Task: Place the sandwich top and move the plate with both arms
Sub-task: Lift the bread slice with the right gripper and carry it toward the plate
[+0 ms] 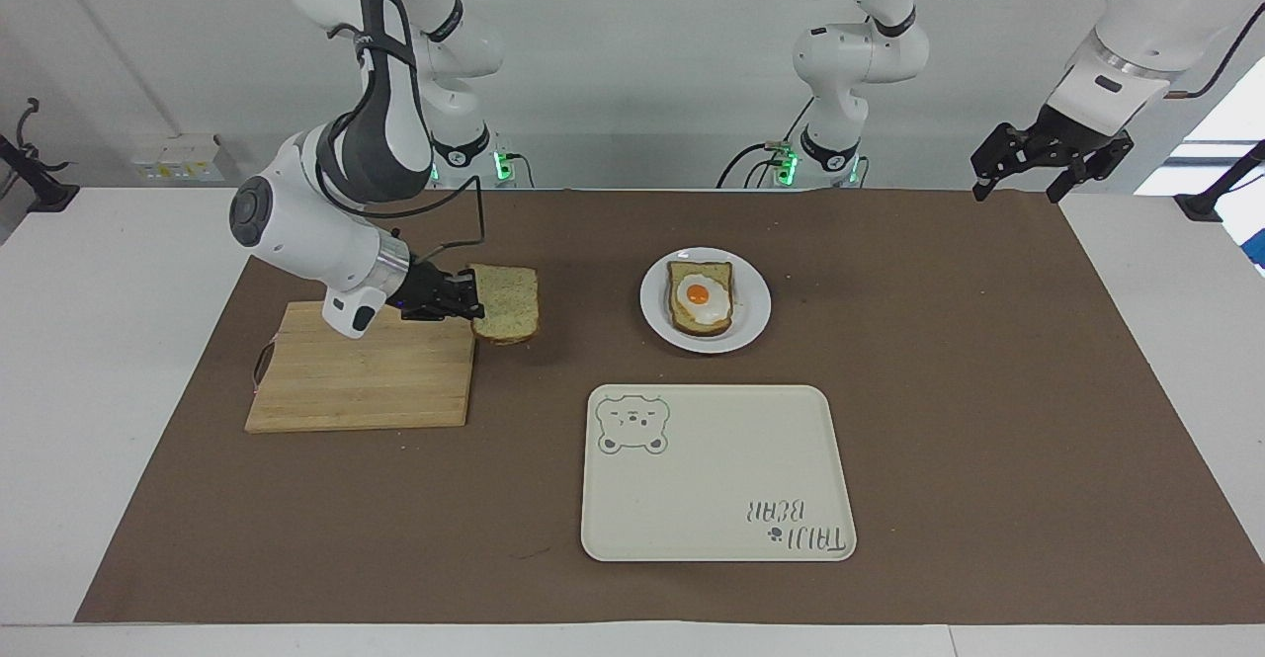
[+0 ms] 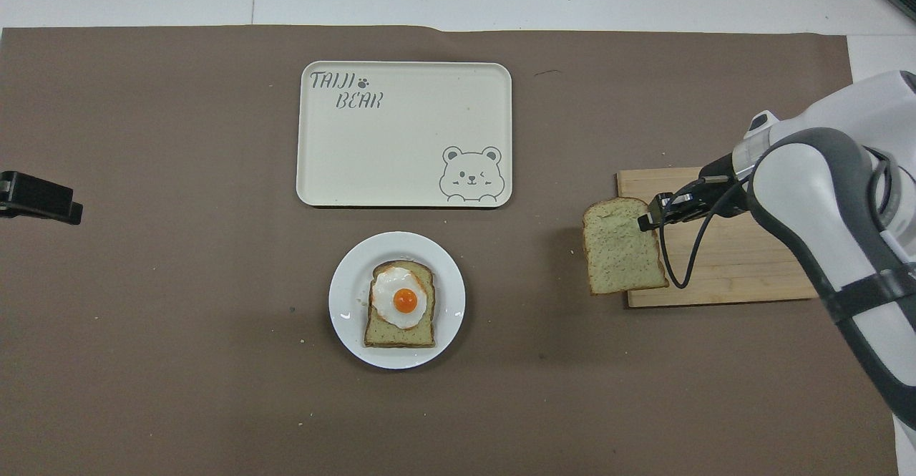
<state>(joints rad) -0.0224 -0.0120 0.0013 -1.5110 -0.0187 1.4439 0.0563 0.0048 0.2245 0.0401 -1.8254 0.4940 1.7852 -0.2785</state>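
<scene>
A brown paper mat (image 1: 988, 390) covered most of the white table (image 1: 99, 361), and everything on it is placed here against the small round glossy white plate (image 1: 753, 326), which sat on the mat near the middle of the table. On the plate lay a slice of toast topped with a fried egg (image 1: 701, 298). The large cream rectangular tray with a bear drawing (image 1: 716, 474) lay flat just beside the plate, farther from the robots. The rectangular wooden cutting board (image 1: 361, 380) lay well apart from the plate, toward the right arm's end of the table.

The white jointed right arm (image 1: 326, 212) reached over the board's plate-side end, its black right gripper (image 1: 472, 299) clamped on one edge of the sandwich top (image 1: 509, 303), a plain slice of pale speckled bread with a brown crust. The slice hung in the air roughly level, over the board's plate-side edge and the mat beside it, well short of the plate; whether its underside cleared the board fully was hard to judge from the overhead view (image 2: 621, 245).

The white jointed left arm (image 1: 1137, 35) waited raised over the mat at its own end of the table, well apart from the plate, and the left gripper (image 1: 1023, 183) held nothing, its black fingers spread wide.
</scene>
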